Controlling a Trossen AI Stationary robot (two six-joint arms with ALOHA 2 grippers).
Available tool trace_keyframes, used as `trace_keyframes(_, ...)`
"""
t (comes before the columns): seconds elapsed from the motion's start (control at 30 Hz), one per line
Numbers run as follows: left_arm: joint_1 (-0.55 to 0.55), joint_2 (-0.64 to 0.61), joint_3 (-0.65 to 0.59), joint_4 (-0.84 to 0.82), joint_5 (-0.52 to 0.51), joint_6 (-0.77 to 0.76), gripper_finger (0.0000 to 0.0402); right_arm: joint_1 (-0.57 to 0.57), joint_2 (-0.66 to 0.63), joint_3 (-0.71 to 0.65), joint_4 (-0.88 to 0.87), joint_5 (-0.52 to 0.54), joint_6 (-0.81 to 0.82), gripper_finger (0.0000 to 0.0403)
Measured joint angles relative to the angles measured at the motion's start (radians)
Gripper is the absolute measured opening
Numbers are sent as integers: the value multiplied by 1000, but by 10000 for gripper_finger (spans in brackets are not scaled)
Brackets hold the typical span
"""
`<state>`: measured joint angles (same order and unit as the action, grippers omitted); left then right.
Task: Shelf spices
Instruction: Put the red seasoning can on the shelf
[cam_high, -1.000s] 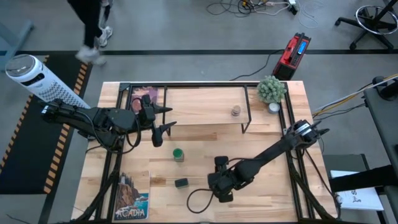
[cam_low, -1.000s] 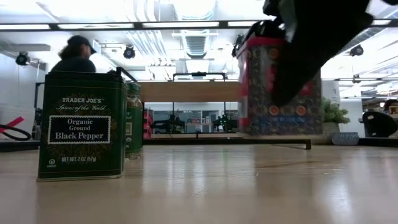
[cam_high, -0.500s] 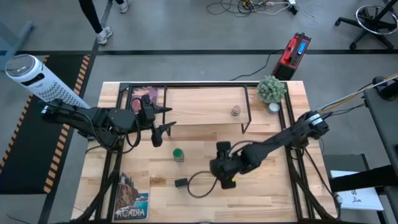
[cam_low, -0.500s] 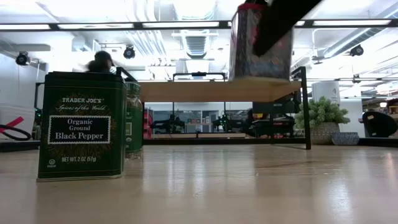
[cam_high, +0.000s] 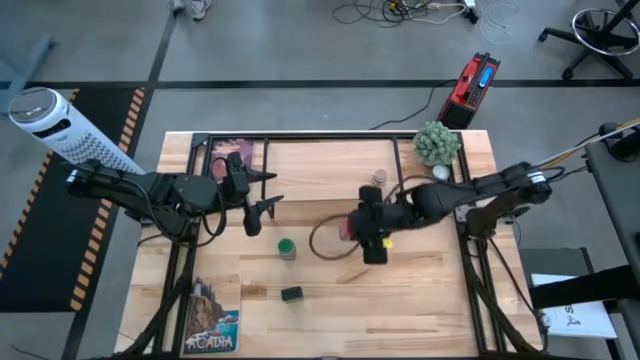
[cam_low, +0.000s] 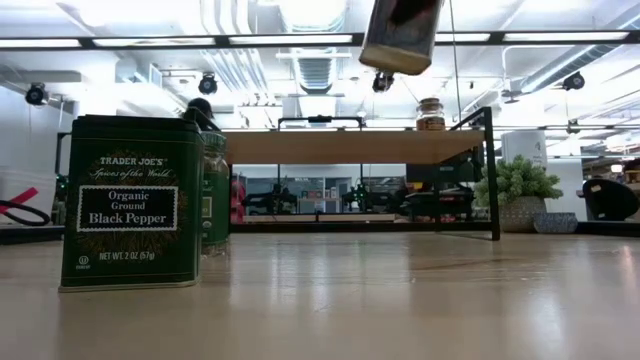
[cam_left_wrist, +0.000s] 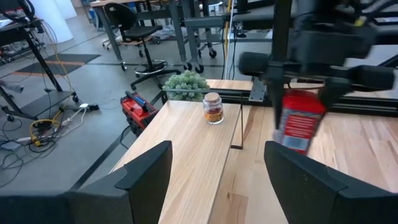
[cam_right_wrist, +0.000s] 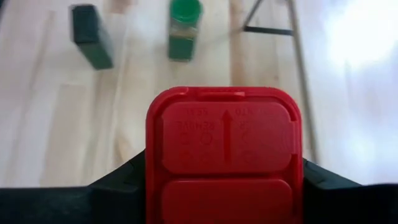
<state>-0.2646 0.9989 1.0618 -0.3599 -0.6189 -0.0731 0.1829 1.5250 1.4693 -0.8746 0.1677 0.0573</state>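
Right pincer (cam_high: 366, 232) is clamped on the red tin (cam_left_wrist: 300, 122), held upright in the air off the bench (cam_high: 430, 300), long axis vertical, red lid up, just in front of the shelf (cam_high: 320, 170). Left pincer (cam_high: 262, 192) sits open over the shelf's left end.

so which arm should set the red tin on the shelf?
Right. The right pincer already grips the red square tin, held high by the front edge of the light wooden shelf. The left pincer is open and empty at the shelf's left end.
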Motion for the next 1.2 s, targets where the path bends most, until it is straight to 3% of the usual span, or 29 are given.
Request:
trace_keyframes(0.6,10,0,0,1,-2,12,245,-322,21,70,-8,-173,-233,193)
trace_keyframes(0.77,21,0,0,1,-10,16,245,-365,89,136,-38,-228,-277,195)
trace_keyframes(1.2,21,0,0,-16,-11,16,245,-447,259,338,-199,-229,-366,196)
